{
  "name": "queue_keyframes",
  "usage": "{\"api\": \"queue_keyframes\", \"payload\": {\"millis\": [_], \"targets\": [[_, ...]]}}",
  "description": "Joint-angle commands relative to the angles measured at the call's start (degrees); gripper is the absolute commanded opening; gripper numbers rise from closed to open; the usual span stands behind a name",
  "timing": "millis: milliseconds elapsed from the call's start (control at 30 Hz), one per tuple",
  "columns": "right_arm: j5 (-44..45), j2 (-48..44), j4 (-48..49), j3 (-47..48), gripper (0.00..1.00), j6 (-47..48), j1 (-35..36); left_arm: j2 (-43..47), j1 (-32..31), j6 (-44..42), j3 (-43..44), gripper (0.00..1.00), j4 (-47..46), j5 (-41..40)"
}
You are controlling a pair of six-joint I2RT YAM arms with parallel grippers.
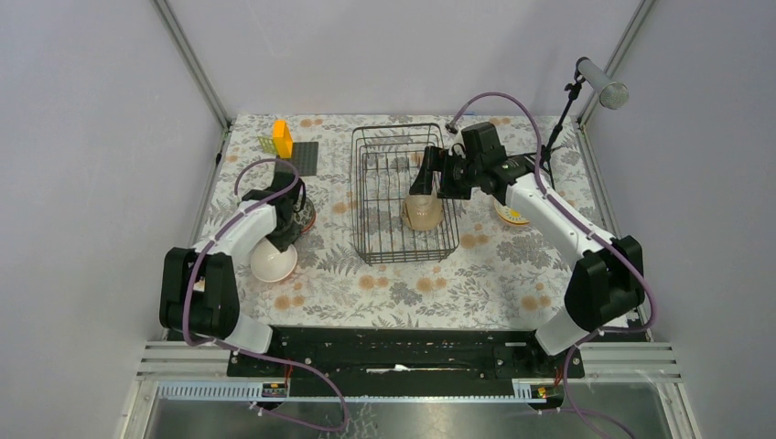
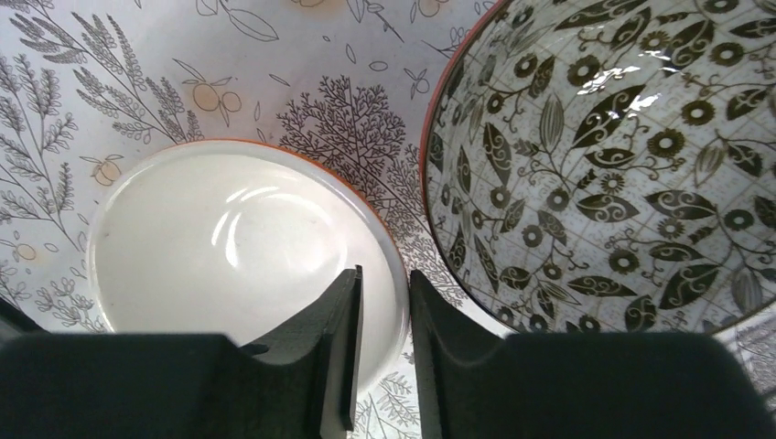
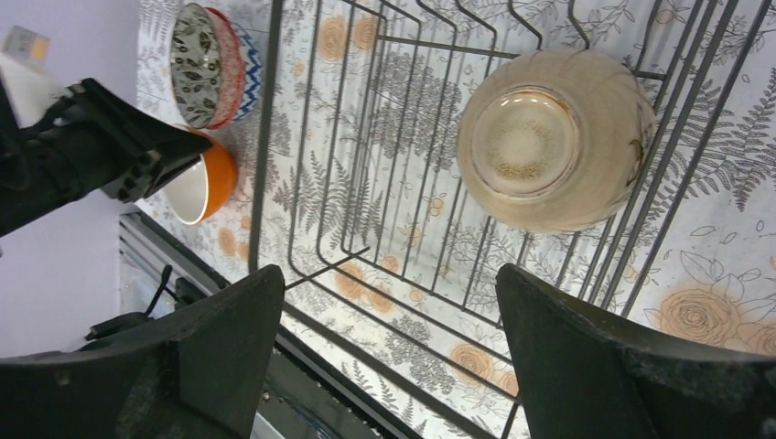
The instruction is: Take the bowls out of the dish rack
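Note:
The black wire dish rack (image 1: 403,197) stands mid-table with one cream bowl (image 1: 422,213) upside down in it, its foot ring showing (image 3: 554,137). My right gripper (image 3: 389,302) hangs wide open above the rack (image 3: 274,137), beside that bowl, holding nothing. Left of the rack, an orange bowl with a white inside (image 2: 238,247) sits on the cloth next to a leaf-patterned bowl (image 2: 604,155). My left gripper (image 2: 384,274) straddles the orange bowl's rim, one finger inside and one outside. Its jaws are narrowly open and do not pinch the rim.
Another pale bowl (image 1: 509,215) sits right of the rack, half hidden by my right arm. A yellow block (image 1: 282,139) and a flat dark grey plate (image 1: 302,157) lie at the back left. A thin stand (image 1: 558,128) rises at the back right corner.

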State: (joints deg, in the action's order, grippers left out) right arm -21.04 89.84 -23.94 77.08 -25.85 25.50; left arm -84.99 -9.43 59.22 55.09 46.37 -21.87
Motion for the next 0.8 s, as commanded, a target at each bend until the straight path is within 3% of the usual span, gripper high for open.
{"api": "queue_keyframes", "payload": {"millis": [0,167,433,567,667,767], "targets": [[2.96,3.09,-0.53,2.91,0.90,2.29,0.09,2.84,0.20,-2.02,2.65,0.32,-1.29,0.88],[6.30,7.03,-1.01,6.29,0.83,5.97,2.34,5.17,0.13,-3.71,3.42,0.41,-0.24,2.71],[20.29,14.00,-4.97,13.38,0.69,11.83,4.18,13.95,-1.37,-9.89,6.43,0.47,1.21,8.00],[22.84,16.37,-4.99,13.97,0.61,12.08,4.17,17.65,-1.48,-13.54,7.12,0.48,-1.65,19.02],[22.42,18.22,-4.99,13.97,0.58,12.22,4.27,19.37,-1.60,-15.79,4.90,0.46,-10.34,32.43],[21.65,19.89,-5.05,13.65,0.59,12.22,4.21,19.60,-1.73,-15.27,2.17,0.46,-17.76,39.27]]}}
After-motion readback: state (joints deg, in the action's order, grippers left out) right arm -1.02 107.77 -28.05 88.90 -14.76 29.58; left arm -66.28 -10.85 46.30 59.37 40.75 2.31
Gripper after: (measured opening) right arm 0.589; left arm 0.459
